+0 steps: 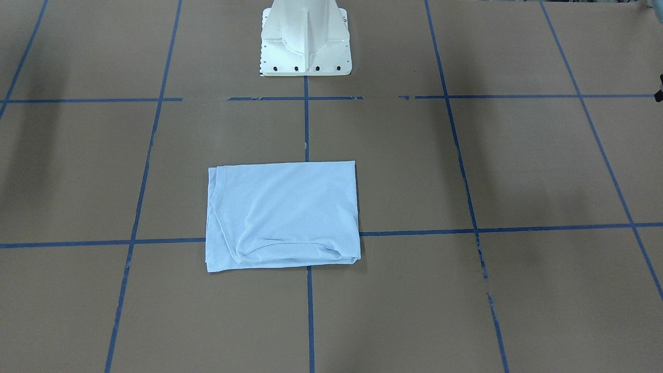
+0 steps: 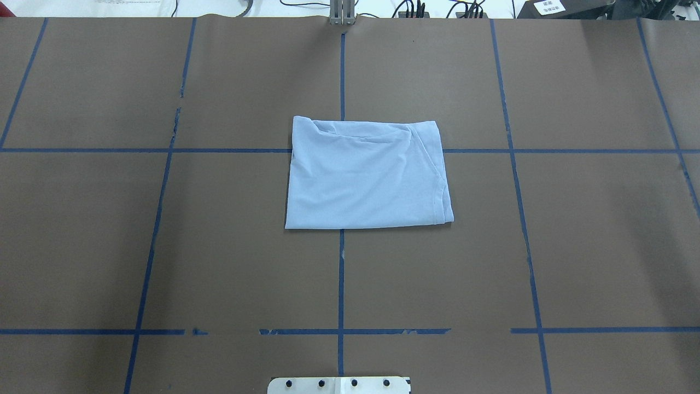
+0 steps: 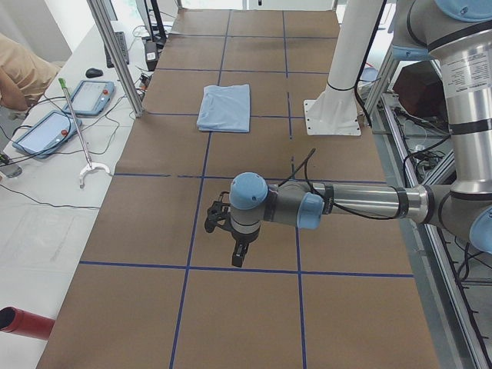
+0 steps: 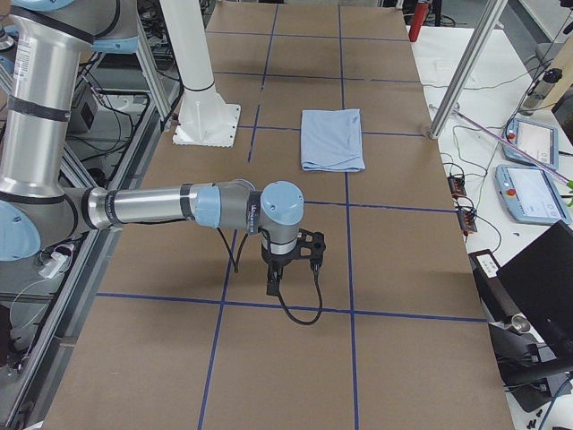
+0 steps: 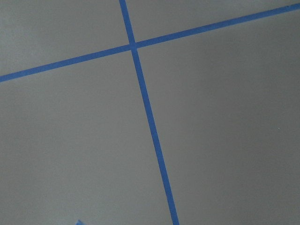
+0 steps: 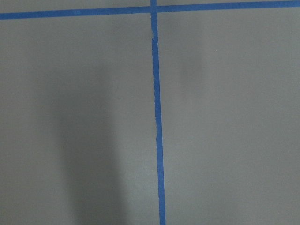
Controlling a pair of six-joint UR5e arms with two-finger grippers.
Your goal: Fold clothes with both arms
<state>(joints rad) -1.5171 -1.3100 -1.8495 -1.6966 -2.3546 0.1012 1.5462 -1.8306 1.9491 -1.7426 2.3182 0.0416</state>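
In the front view, the shirt (image 1: 282, 215) was seen folded flat on the desk (image 1: 518, 166), with no gripper in frame; overhead it was shown likewise. From the left end, the left gripper (image 3: 238, 255) was held over bare desk, the shirt far beyond it and the pedestal (image 3: 338, 92) off to one side. Whether this gripper was apart or together could not be told. From the right end, the same was true of the right gripper (image 4: 273, 285). Both wrist views were filled by desk and tape (image 5: 150, 126) only. The folding was judged done, and a further grasp could drag the layers apart. Nothing was seen in between.

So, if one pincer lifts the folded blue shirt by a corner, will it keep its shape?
Probably not: the T-shirt looks thin and lies in soft wrinkles, so it would likely droop and unfold. Pushed, its loose layers would probably bunch.
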